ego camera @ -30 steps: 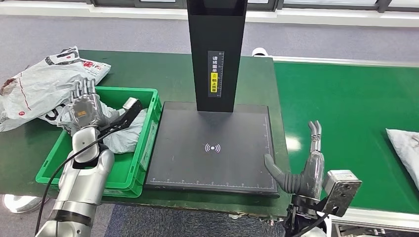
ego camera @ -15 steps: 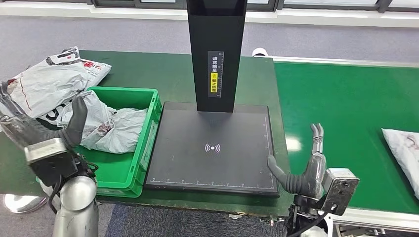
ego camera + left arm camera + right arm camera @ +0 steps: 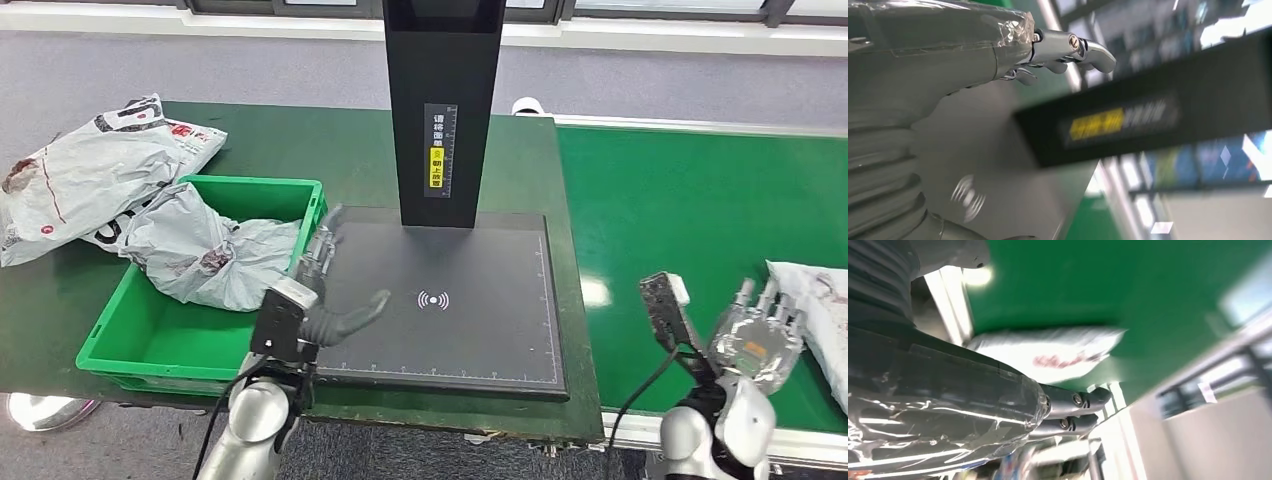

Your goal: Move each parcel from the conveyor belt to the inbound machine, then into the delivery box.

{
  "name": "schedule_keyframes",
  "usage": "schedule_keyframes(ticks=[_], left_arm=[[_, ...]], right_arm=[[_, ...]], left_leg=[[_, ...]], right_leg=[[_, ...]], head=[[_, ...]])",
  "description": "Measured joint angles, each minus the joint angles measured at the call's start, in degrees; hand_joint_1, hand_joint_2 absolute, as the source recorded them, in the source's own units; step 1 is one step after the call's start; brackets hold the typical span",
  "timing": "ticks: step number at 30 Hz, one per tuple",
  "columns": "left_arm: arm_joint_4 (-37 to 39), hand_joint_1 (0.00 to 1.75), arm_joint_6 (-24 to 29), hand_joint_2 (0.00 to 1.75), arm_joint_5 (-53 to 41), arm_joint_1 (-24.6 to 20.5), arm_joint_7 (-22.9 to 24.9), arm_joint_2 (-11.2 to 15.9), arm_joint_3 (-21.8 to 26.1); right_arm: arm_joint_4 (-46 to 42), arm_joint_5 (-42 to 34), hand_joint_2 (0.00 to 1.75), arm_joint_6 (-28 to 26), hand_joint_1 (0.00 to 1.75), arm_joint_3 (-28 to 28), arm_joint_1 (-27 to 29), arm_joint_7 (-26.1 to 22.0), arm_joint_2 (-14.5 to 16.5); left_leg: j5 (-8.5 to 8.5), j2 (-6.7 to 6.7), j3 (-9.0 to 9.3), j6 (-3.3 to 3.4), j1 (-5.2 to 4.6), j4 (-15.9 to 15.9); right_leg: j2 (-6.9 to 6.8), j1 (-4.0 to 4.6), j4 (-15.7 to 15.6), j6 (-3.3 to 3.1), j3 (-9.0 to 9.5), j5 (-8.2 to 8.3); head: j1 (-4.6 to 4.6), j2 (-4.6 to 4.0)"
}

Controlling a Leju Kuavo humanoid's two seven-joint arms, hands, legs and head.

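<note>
- Left hand (image 3: pixel 322 290) hovers over the near-left corner of the inbound machine's black scanning plate (image 3: pixel 450 340), fingers spread apart and thumb out toward the wireless symbol (image 3: pixel 432 299); it holds nothing.
- Seen from the left wrist, its fingers (image 3: pixel 1068 50) reach out straight above the grey plate, with the machine's black column (image 3: pixel 1158 120) and its yellow label blurred beyond.
- Right hand (image 3: pixel 757 338) is raised over the near edge of the green conveyor belt (image 3: pixel 690 200), back of the hand to the camera, fingers apart and pointing up, empty, just beside the white parcel (image 3: pixel 820 300) lying at the belt's right edge.
- From the right wrist, the same parcel (image 3: pixel 1048 352) lies flat on the green belt beyond the dark fingers (image 3: pixel 1078 410), not touched by them.
- Grey crumpled parcel (image 3: pixel 205 255) sits in the green delivery box (image 3: pixel 150 345), draped over its far-left rim.
- Another white parcel (image 3: pixel 90 170) lies on the dark green table (image 3: pixel 300 140) behind the box.
- Black column (image 3: pixel 443 110) stands upright at the plate's far edge.
</note>
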Motion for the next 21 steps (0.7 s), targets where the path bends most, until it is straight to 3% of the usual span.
schedule_keyframes(ticks=[5,13,21], left_arm=[[5.8,0.00,-3.1,1.75,-0.1,-0.9,-0.5,-0.8,-1.9],[12.1,0.00,-5.3,1.75,0.3,-3.2,-2.8,-1.0,-2.5],[15.4,0.00,-5.1,1.75,1.3,-3.9,-4.9,-0.8,-2.5]], right_arm=[[15.8,0.7,1.75,5.7,0.00,-6.1,-6.5,-3.0,-9.5],[39.4,1.2,1.75,12.8,0.00,-6.8,-13.7,-6.3,-22.8],[53.3,2.4,1.75,17.6,0.00,-4.4,-20.5,-7.2,-27.8]], left_leg=[[-0.01,-0.05,-0.02,0.14,-0.12,0.0],[0.00,-0.23,-0.11,0.17,-0.15,0.0],[0.02,-0.18,-0.10,0.20,-0.14,0.0]], right_leg=[[-0.02,-0.09,0.0,0.11,0.00,0.06],[-0.19,-0.10,0.0,0.14,0.00,0.03],[-0.16,-0.10,0.0,0.14,-0.04,0.03]], head=[[0.01,0.00],[0.01,0.00],[0.01,0.00]])
